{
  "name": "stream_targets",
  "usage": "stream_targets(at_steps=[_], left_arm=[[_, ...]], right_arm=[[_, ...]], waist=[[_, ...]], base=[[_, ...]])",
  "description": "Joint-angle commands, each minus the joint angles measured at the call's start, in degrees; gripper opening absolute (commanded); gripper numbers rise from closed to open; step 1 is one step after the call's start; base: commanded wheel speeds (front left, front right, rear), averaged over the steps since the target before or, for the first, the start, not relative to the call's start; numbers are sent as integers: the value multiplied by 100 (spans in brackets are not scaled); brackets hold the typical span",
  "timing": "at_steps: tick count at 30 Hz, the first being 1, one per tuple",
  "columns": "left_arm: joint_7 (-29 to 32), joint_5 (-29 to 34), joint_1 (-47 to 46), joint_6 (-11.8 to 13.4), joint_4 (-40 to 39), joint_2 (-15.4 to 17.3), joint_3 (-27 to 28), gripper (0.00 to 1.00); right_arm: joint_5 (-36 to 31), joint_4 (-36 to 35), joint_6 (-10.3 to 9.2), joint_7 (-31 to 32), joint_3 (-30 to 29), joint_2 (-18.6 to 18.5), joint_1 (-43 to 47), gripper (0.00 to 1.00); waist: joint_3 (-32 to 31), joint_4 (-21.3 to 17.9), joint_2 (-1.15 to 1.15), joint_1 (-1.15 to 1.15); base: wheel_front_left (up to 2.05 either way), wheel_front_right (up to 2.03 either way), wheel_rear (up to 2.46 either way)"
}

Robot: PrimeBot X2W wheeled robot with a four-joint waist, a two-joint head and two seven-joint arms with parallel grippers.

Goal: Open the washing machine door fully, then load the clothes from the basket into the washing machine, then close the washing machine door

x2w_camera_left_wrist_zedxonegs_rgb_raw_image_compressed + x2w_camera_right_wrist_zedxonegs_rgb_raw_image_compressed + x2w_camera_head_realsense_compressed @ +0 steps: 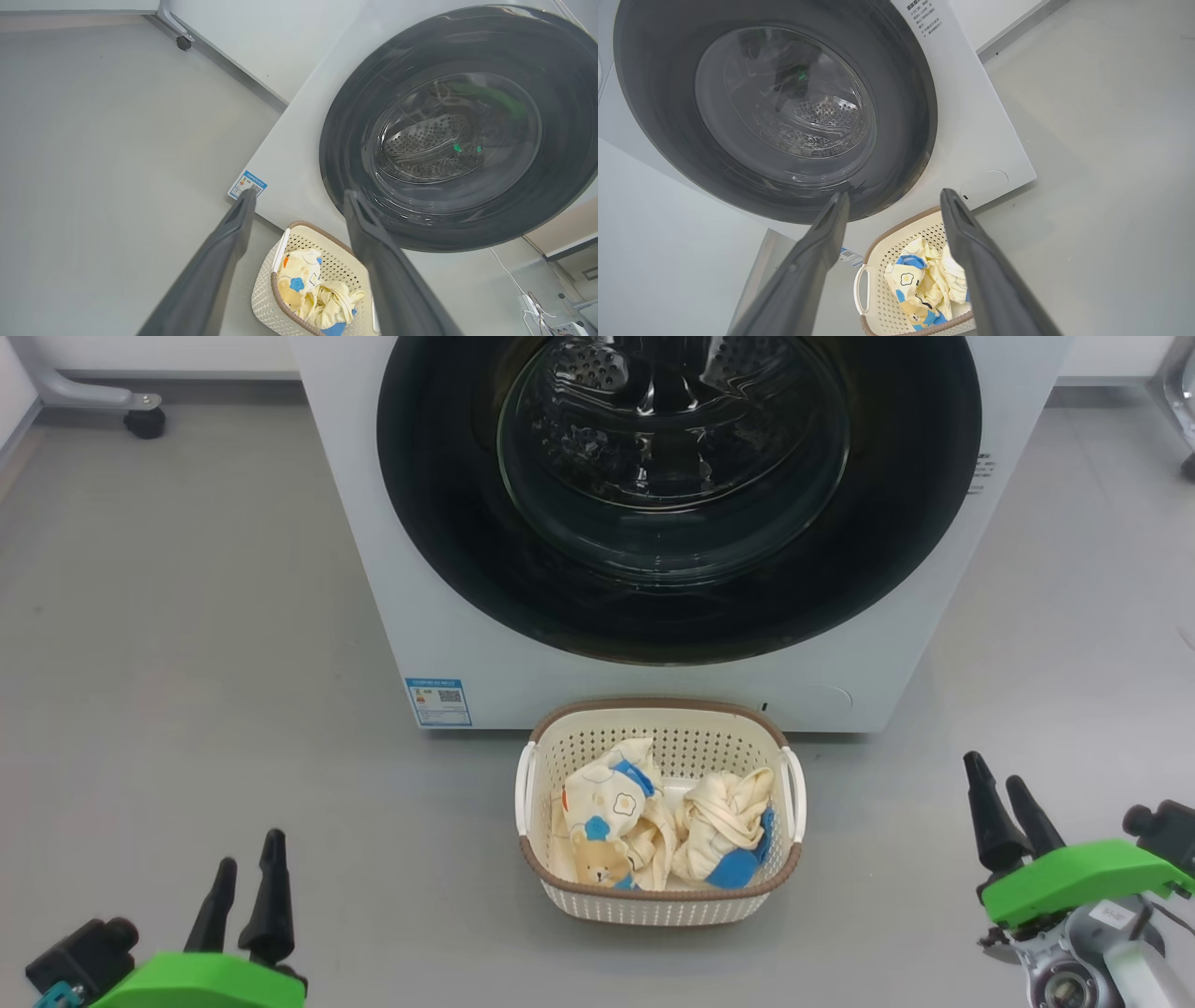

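The white washing machine [467, 616] stands ahead on the floor, its round black-ringed door [679, 476] flush against the front. Just before it sits the cream basket [659, 723] holding the clothes [653, 821], two cream-yellow garments with blue patches, one with a teddy bear. My left gripper [250, 859] hovers open at the lower left, well left of the basket. My right gripper [997, 784] stands open at the lower right, well right of it. The left wrist view looks along its fingers at the basket [266, 298] and the door [467, 130]. The right wrist view takes in the basket [896, 242] and the door [775, 107].
Grey floor spreads on both sides of the washer. A wheeled metal frame leg [140, 415] stands at the far left by the wall. A blue energy label [439, 702] marks the washer's lower left corner. White cables and a socket strip [537, 303] lie to the washer's right.
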Motion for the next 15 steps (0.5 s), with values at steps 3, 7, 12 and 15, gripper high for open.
stream_targets(at_steps=[3,7,12,15], left_arm=[[-137,359,-342,-3,-195,169,121,100],[-187,572,-351,-3,-206,185,119,100],[-271,922,-366,-3,-215,222,91,100],[-322,1124,-377,-3,-219,246,75,100]], right_arm=[[-318,-171,0,-134,127,-193,-380,100],[-491,-162,0,-184,176,-219,-398,100],[-772,-154,0,-269,263,-270,-434,100],[-945,-157,0,-320,312,-292,-451,100]], waist=[[3,0,0,0],[0,-1,0,0],[-4,-2,0,0],[-2,-3,0,0]], base=[[0,0,0],[0,0,0],[0,0,0],[0,0,0]])
